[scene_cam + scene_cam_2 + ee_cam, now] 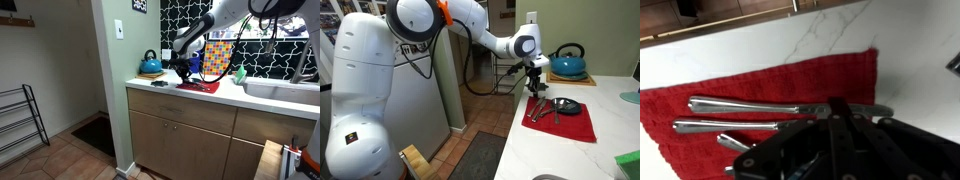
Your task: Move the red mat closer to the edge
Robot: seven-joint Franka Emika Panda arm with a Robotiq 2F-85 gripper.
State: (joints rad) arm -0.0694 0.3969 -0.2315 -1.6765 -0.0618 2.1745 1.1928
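Observation:
The red mat [200, 88] [575, 125] lies flat on the white countertop beside the blue kettle, with silver utensils [750, 104] and a dark round utensil [568, 105] lying on it. It fills the left and middle of the wrist view [760, 75]. The counter's front edge [180, 97] [520, 142] [740, 28] runs a short way in front of the mat. My gripper [184, 72] [534, 90] [838, 105] points down over the kettle-side part of the mat, just above the utensil blades. Its fingers look pressed together. I cannot tell if they touch the mat.
A blue kettle [150, 66] [567, 65] stands beyond the mat near the wall. An upright multicoloured patterned board [216, 55] leans against the backsplash behind the mat. A sink [285, 90] lies on the mat's other side. A green object [628, 160] sits on the counter.

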